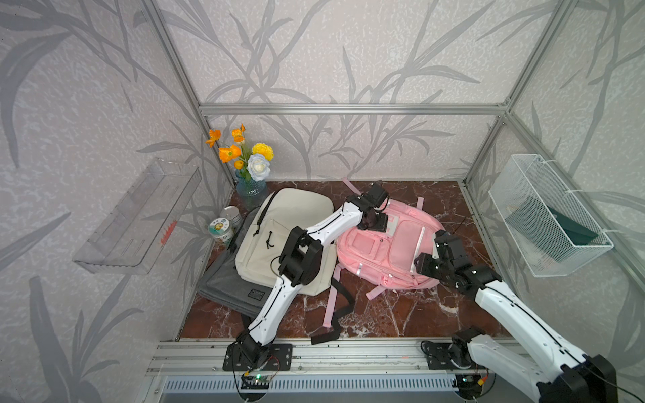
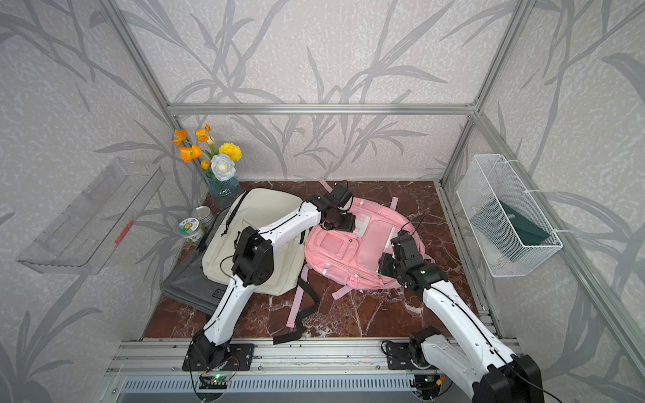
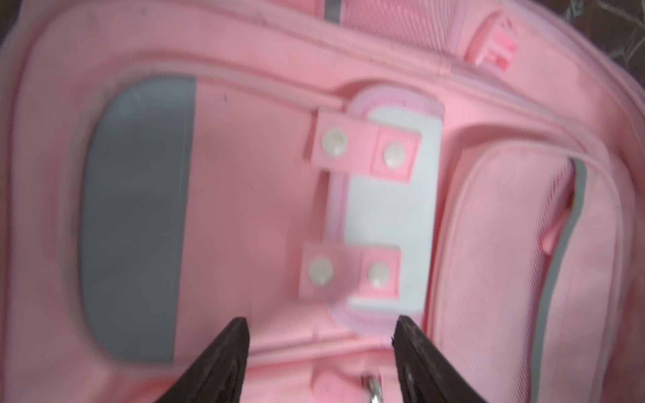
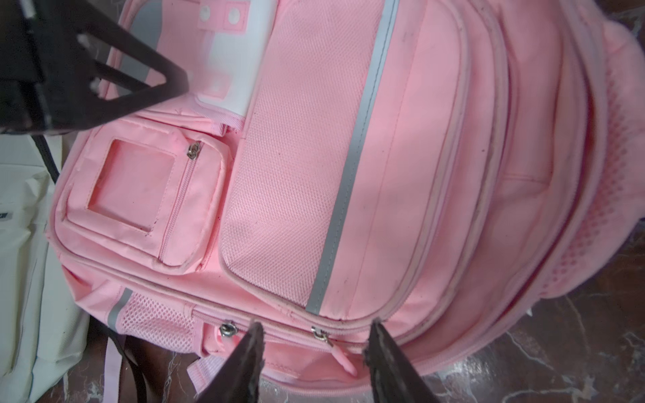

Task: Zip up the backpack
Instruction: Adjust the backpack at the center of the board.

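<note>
Pink backpack point(image 1: 391, 251) flat on the marble bench point(image 1: 401, 314), just beside a beige backpack point(image 1: 289, 223). Left hand point(image 3: 319, 335) spread wide over its front, holding nothing. Right hand point(image 4: 314, 335) spread, straddling a zipper pull point(image 4: 342, 361) at the edge, seemingly without touching.

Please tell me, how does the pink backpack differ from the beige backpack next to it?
Colour: the pink backpack has grey strips; the beige backpack is plain with black cords.
Pockets: the pink backpack shows several front pockets; the beige backpack shows one.
Support: the beige backpack lies partly on a grey bag; the pink backpack lies on the table.
Both lie front up.
</note>
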Controlling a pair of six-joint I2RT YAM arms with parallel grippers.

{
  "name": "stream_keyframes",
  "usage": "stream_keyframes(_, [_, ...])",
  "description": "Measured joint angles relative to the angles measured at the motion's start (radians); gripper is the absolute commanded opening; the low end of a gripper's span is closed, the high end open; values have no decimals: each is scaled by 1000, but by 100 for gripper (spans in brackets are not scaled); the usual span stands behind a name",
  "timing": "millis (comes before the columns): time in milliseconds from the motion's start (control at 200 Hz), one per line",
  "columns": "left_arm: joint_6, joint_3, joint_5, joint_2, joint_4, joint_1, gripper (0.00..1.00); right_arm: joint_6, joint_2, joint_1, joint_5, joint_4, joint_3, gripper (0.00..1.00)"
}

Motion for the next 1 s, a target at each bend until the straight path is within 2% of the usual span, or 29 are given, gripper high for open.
stream_keyframes(55, [-31, -145, -3, -117, 40, -19, 67, -9, 0, 4, -12, -26, -3, 44])
stream_keyframes(160, [-87, -319, 5, -266, 118, -58, 67, -10, -21, 29, -24, -45, -38, 44])
stream_keyframes(330, [-162, -437, 38, -300, 253, -99, 69, -8, -30, 59, -22, -52, -106, 46])
stream_keyframes(510, [-204, -451, 73, -237, 313, -129, 69, -14, 46, 59, -14, -8, -127, 45])
stream_keyframes(745, [-216, -450, 85, -183, 345, -139, 62, -21, 151, 90, -6, 83, -138, 39])
stream_keyframes(1000, [-216, -439, 85, -163, 353, -127, 59, 2, 183, 114, 39, 89, -111, 37])
